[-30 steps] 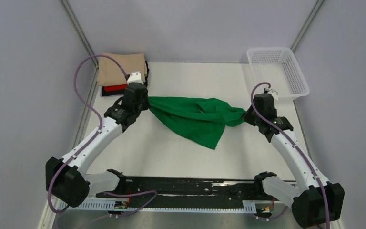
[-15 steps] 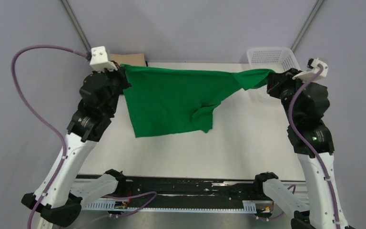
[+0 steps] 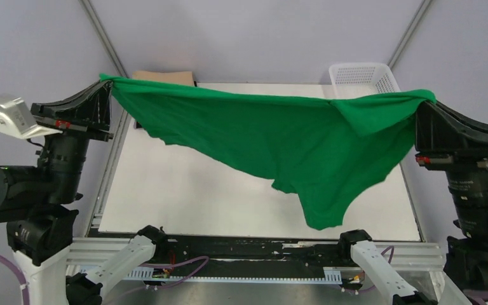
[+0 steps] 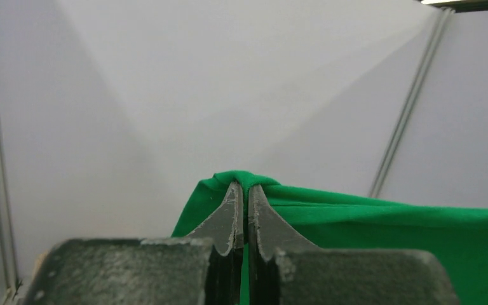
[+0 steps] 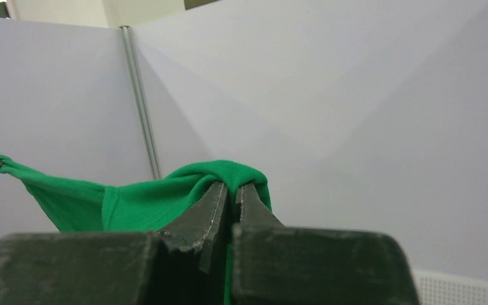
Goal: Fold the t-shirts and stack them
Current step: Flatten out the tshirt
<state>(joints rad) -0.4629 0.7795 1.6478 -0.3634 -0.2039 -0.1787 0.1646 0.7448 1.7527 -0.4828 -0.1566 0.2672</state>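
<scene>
The green t-shirt (image 3: pixel 279 140) hangs spread high above our desk (image 3: pixel 184 197), its long axis running left to right. Our left tool (image 3: pixel 106 84) clenches one top corner, our right tool (image 3: pixel 427 101) the other. The slack droops lowest toward the right tool.
</scene>
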